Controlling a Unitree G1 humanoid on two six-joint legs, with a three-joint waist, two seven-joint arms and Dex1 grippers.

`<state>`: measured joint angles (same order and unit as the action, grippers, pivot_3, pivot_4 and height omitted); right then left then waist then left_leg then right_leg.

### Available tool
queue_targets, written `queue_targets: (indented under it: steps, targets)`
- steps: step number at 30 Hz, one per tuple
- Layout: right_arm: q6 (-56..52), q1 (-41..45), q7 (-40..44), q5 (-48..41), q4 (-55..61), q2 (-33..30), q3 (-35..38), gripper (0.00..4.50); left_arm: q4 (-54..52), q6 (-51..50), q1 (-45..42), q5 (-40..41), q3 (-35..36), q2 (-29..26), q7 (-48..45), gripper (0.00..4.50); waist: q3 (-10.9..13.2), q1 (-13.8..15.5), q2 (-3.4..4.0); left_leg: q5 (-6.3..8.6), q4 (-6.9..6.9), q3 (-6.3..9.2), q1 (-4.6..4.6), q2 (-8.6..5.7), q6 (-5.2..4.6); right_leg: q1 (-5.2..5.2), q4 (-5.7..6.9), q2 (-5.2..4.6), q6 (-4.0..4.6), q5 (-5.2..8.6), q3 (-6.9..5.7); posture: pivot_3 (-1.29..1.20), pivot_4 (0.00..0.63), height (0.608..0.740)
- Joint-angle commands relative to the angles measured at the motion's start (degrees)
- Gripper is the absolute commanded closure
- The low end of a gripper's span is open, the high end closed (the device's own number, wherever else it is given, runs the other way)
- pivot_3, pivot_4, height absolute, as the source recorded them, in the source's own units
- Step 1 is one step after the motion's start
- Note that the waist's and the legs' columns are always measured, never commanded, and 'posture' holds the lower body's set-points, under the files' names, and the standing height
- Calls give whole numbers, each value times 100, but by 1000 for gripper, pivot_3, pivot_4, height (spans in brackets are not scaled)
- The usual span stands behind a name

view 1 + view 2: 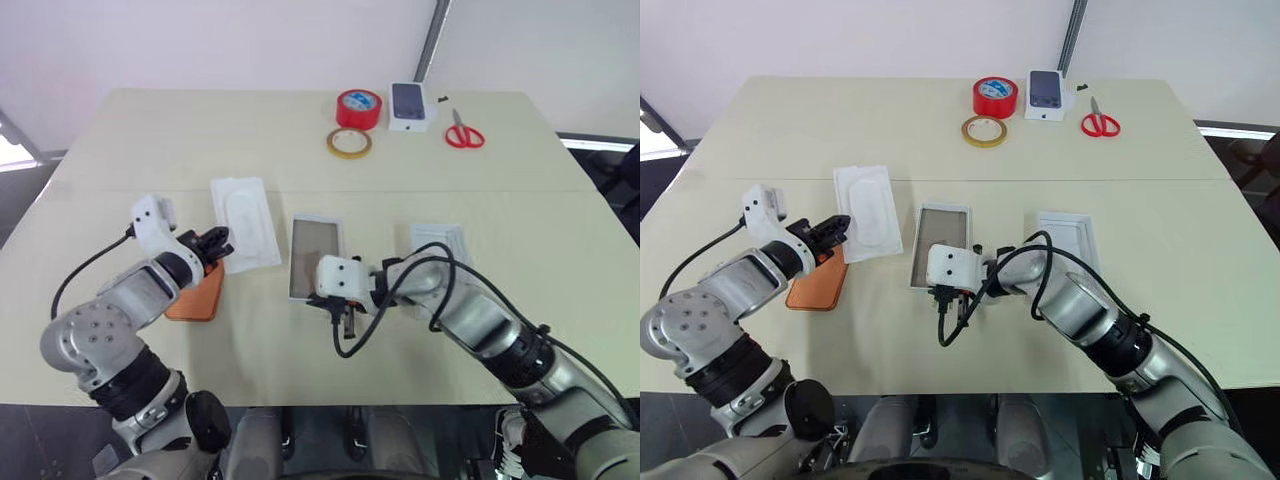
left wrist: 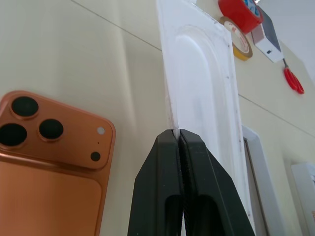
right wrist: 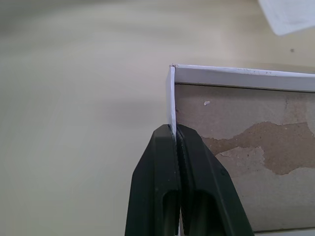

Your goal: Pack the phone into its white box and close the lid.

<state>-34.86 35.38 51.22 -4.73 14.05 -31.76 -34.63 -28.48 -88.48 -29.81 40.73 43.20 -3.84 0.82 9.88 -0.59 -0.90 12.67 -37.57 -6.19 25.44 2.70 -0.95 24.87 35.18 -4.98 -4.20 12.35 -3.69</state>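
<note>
- Left claw (image 2: 178,135): fingers pressed together, pinching the edge of the flat white insert (image 2: 206,88); the arm reaches from the desk's near left corner.
- Right claw (image 3: 174,130): fingers clamped on the white box (image 3: 172,93) wall; the forearm angles in from the near right corner.

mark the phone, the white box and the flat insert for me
phone (image 2: 44,162): left wrist view, orange back below the lenses.
white box (image 3: 231,76): right wrist view, top rim of a wall.
flat insert (image 1: 868,212): right eye view, middle of the oval embossing.
</note>
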Motion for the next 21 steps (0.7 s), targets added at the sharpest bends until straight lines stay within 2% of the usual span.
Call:
queue_targets:
  steps: [1,3,8,15,21]
  targets:
    - [169,94,208,-67,59,70,192,4187,-115,4,-151,104,129,-24,-45,4500,0,-1,-1,0,0,0,0,0,0,0,0,0,0,0,0,0,150,740]
    - [102,72,337,-203,112,33,354,3505,-139,-25,-156,106,137,-10,-43,4500,0,-1,-1,0,0,0,0,0,0,-1,0,0,0,0,0,0,150,740]
    - [-82,-39,171,-511,261,-30,1171,1019,-159,-81,-187,81,24,95,-12,4500,0,3,-2,0,-2,0,-1,1,1,-1,3,-1,0,0,0,0,150,740]
    - [-503,-197,120,-890,103,-375,2223,1019,-252,-392,-336,-49,-422,754,174,4500,0,27,-4,0,-4,-1,0,0,2,-2,1,-3,1,0,0,0,150,740]
    - [-399,-227,68,-817,-83,-514,2359,1019,-275,-402,-147,-213,-949,1232,407,4500,1,-11,-6,0,-2,-1,-1,0,1,-1,1,-1,1,0,1,0,150,740]
